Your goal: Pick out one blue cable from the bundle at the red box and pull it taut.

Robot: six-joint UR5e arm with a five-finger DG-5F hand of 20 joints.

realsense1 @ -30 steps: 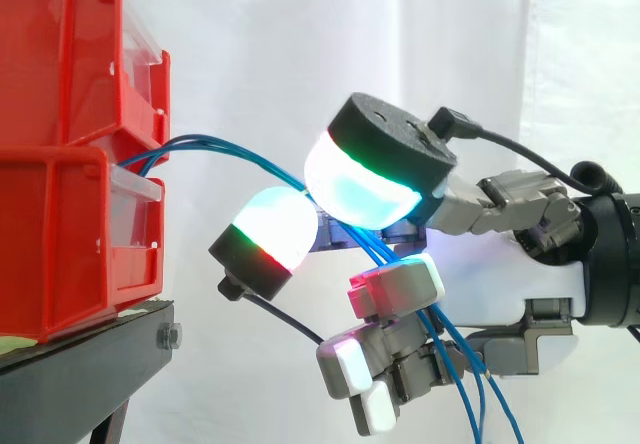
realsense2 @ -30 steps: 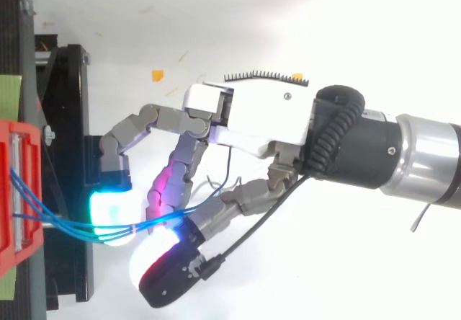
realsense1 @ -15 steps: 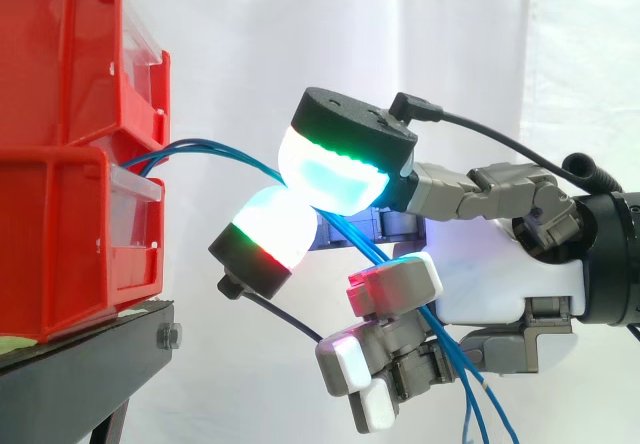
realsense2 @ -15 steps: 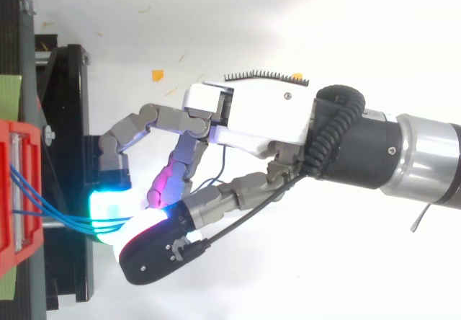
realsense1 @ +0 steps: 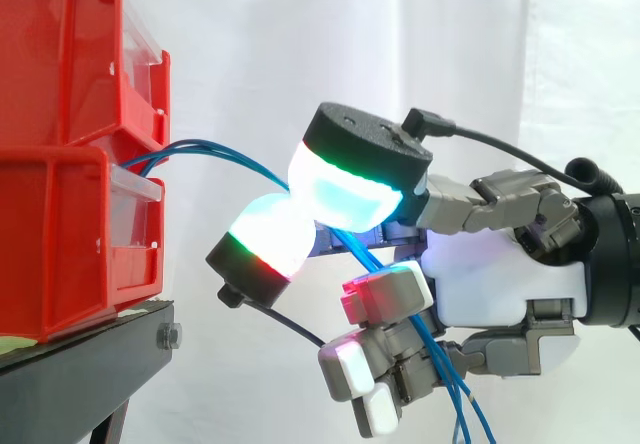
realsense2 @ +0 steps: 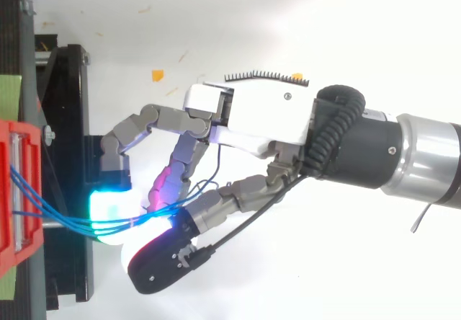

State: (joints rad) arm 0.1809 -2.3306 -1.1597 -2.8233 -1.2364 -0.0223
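Observation:
Three thin blue cables (realsense1: 215, 149) leave the gap between the stacked red bins (realsense1: 60, 234) and arc right to my hand (realsense1: 490, 284). A large thumb pad (realsense1: 340, 192), glowing white and cyan, presses against a finger pad (realsense1: 268, 244) edged in red, and the cables pass between the two. Below the pinch they run down across the curled lower fingers (realsense1: 385, 299) and off the bottom edge. From above, the blue cables (realsense2: 57, 215) stretch from the red bin (realsense2: 14, 212) to the glowing pads, with my hand (realsense2: 252, 118) reaching in from the right.
The bins stand on a black stand (realsense1: 90, 354) with a bolt at its corner. A white curtain hangs behind. From above, an orange scrap (realsense2: 157, 76) lies on the white floor and a green strip (realsense2: 9, 96) sits beside the stand.
The thumb swung toward the bins, then settled back a little and lower onto the finger pad. The cables stay between the two pads.

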